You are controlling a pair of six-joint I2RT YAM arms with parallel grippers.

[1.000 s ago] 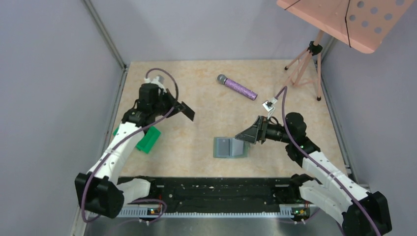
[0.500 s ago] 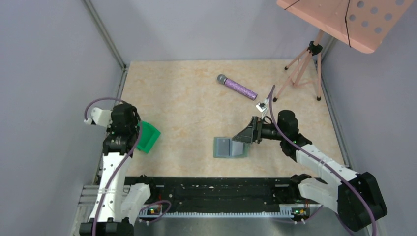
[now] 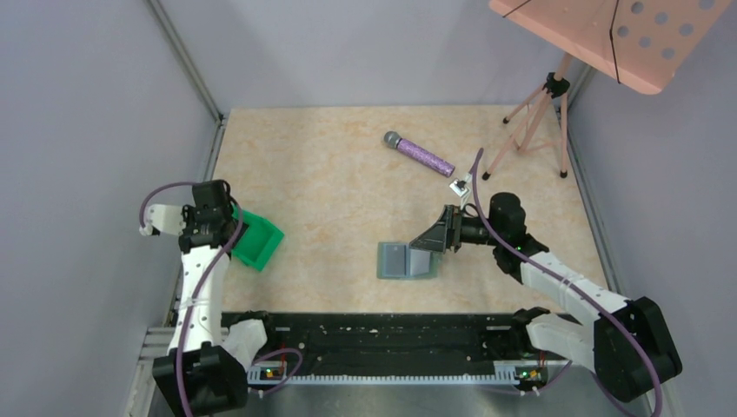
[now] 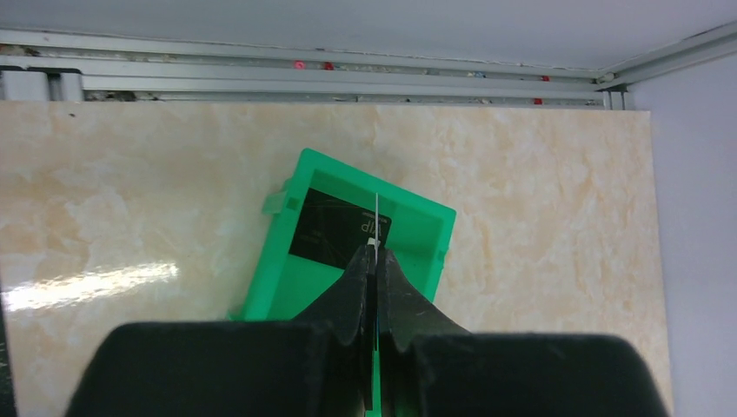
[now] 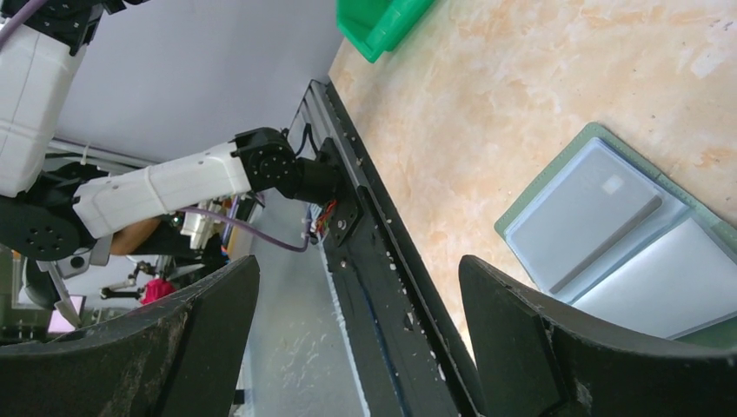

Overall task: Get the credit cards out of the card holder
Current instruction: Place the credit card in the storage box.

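The grey-green card holder (image 3: 407, 260) lies open on the table, its pale blue-grey inner panels (image 5: 608, 217) facing up. My right gripper (image 3: 436, 234) hovers just above its right half, jaws wide open (image 5: 358, 265) and holding nothing. My left gripper (image 3: 230, 219) is over the green tray (image 3: 261, 239) at the table's left edge. Its jaws are shut (image 4: 375, 254) on a thin credit card (image 4: 376, 217) seen edge-on. A second black credit card (image 4: 335, 230) lies flat in the tray (image 4: 417, 234) below.
A purple microphone (image 3: 420, 154) lies at the back of the table. A pink tripod stand (image 3: 539, 113) rises at the back right. A black rail (image 3: 391, 334) runs along the near edge, and grey walls close in on both sides.
My left arm has swung left and toward the near edge with the card, ending over the green tray. The right gripper has barely moved over the card holder, still open.
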